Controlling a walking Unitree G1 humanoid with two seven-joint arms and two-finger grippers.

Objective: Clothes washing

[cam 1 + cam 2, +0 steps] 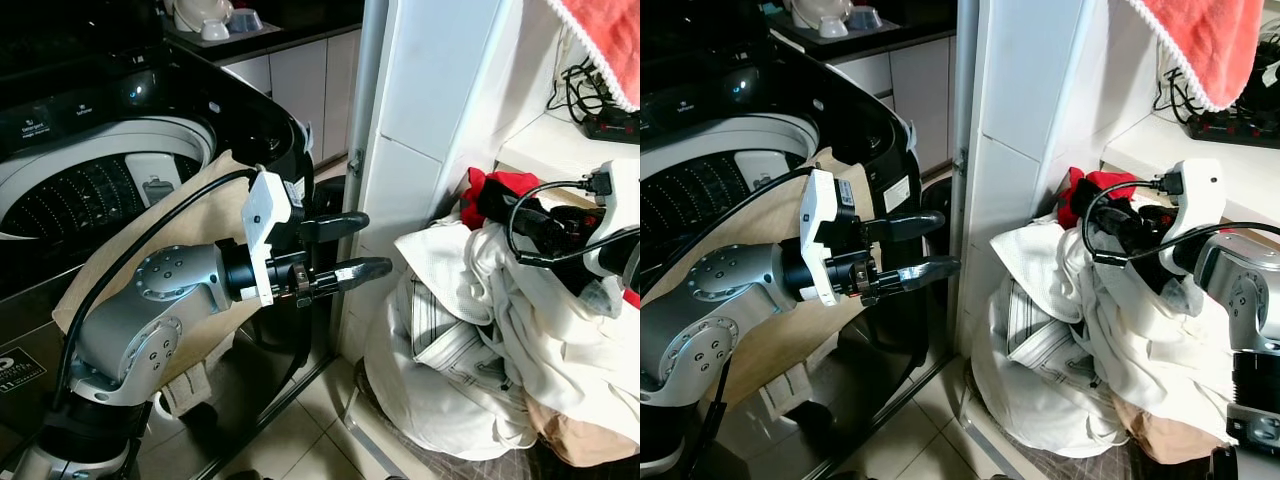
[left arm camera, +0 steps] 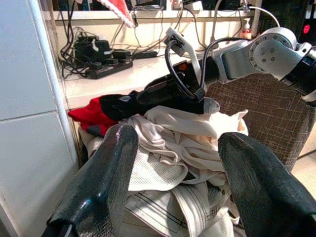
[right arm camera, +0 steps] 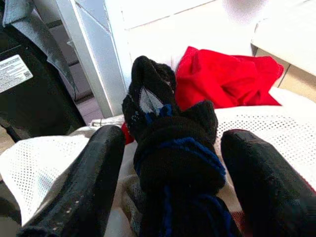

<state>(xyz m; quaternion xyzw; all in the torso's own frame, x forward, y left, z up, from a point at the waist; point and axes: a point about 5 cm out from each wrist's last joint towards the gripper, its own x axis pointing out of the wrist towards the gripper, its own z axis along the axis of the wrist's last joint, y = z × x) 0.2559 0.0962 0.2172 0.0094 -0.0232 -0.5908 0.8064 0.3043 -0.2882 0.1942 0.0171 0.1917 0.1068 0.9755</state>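
**Reaching over the laundry heap beside the washer**

Looking down through the head views, the left end effector (image 1: pixel 342 250) juts out in front of the black top-loading washing machine (image 1: pixel 110 170), its two black fingers parted with nothing between them. A tan cloth (image 1: pixel 150 250) hangs over the washer's front edge, just behind that arm. Ahead of the left fingertips stands a white tiled pillar (image 1: pixel 420 120), and beyond it the pile of clothes (image 1: pixel 480 330), mostly white garments, fills a brown woven basket (image 1: pixel 1160 455). The right end effector (image 1: pixel 1132 228) sits on top of that pile with a dark garment (image 1: pixel 1125 225) at its fingers and a red garment (image 1: pixel 1090 190) just past them. A red towel (image 1: pixel 1210 40) hangs above, and a power strip (image 1: pixel 1230 125) lies on the white shelf (image 1: pixel 1140 150) behind the right arm.

From the left wrist view, the left fingers (image 2: pixel 103 182) stand wide apart and empty, aimed at the white clothes; the right arm reaches across the top of the heap beyond them.

From the right wrist view, the right fingers (image 3: pixel 89 182) are spread on either side of a rolled black garment with blue stripes (image 3: pixel 173 168). Whether the pads touch it I cannot tell. The red garment lies just beyond, white mesh fabric (image 3: pixel 39 163) beneath.
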